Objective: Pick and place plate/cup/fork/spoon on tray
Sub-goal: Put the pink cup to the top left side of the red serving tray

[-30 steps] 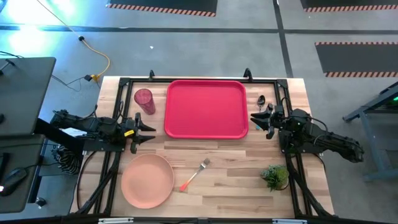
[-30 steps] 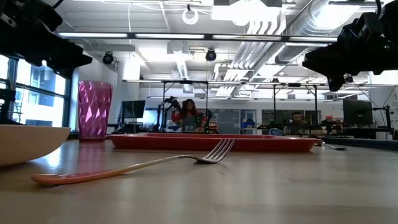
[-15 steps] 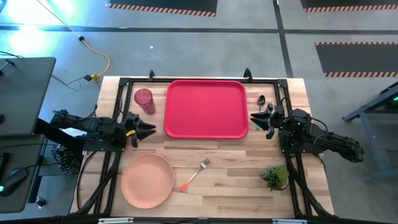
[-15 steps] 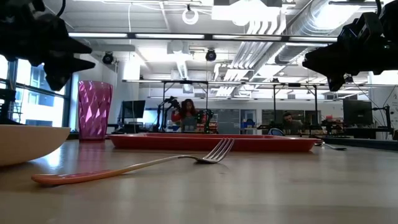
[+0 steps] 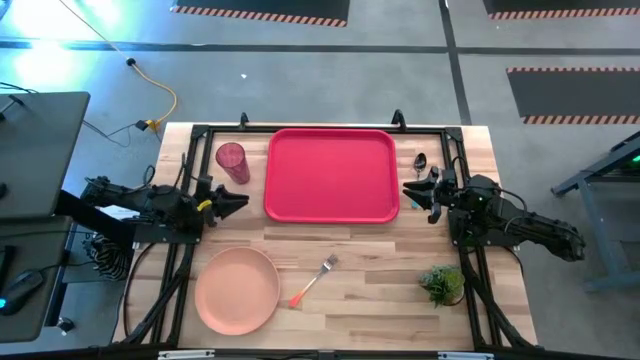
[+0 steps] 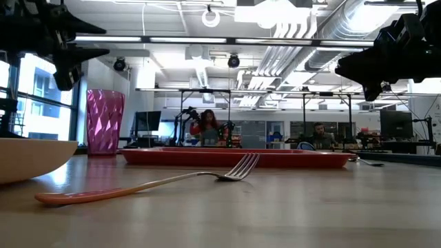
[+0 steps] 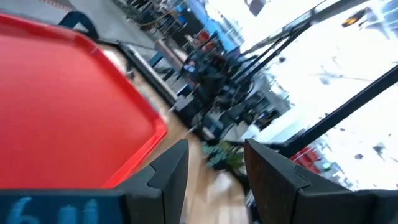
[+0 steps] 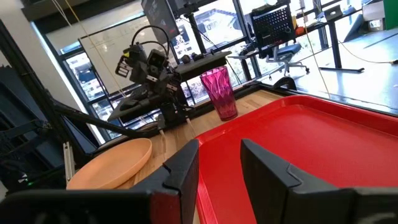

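Observation:
The red tray (image 5: 332,175) lies at the table's far middle. The dark-red cup (image 5: 232,162) stands upright left of it. The salmon plate (image 5: 237,290) lies at the near left, and the orange-handled fork (image 5: 313,281) lies flat to its right. The spoon's dark bowl (image 5: 420,160) shows by the tray's right rim; my right arm covers its handle. My left gripper (image 5: 240,202) hovers open and empty between cup and plate, pointing at the tray's left rim (image 7: 62,106). My right gripper (image 5: 408,192) hovers open and empty at the tray's right rim (image 8: 311,143).
A small green plant (image 5: 441,284) stands near the table's right front. Black frame rails run along the table's left, right and far edges. Bare wood lies between the tray and the plate and fork. People sit in the room beyond the table.
My left gripper has rolled about its own axis while staying between the cup and the plate, and in the low view it now sits a little higher. My right gripper and all the tableware have kept still.

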